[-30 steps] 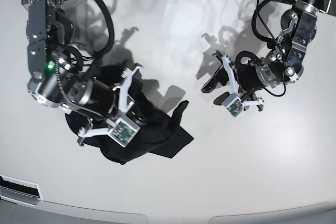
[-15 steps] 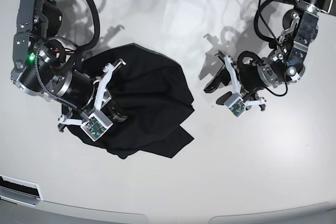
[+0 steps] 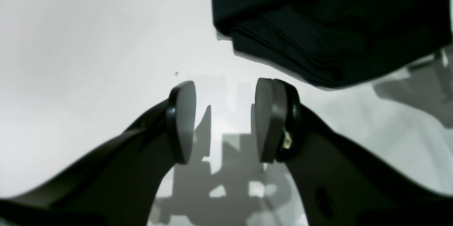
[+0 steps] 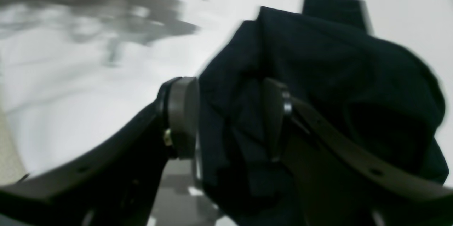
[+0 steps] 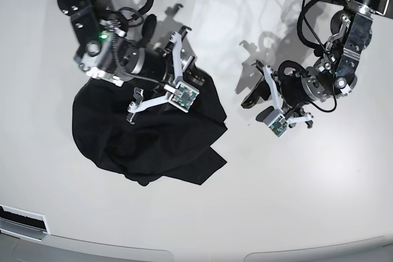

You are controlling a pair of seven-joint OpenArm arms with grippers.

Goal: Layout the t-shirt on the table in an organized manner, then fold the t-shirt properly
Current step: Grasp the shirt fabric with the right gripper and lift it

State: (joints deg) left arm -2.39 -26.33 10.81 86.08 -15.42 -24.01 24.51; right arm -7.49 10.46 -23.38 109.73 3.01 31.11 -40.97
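There is one black shirt (image 5: 147,139) on one white table (image 5: 295,200), and two robot arms stand over the table.

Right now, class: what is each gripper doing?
Left gripper: open, empty, above the table.
Right gripper: open, t-shirt fabric between its pads.

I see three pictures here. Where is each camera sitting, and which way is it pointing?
Base: high above, looking down on the table, the t-shirt and both arms.
Left wrist: on the left arm, looking past the open left gripper at bare table and the shirt's edge.
Right wrist: on the right arm, looking past the right gripper into bunched fabric.
All three views share the t-shirt.
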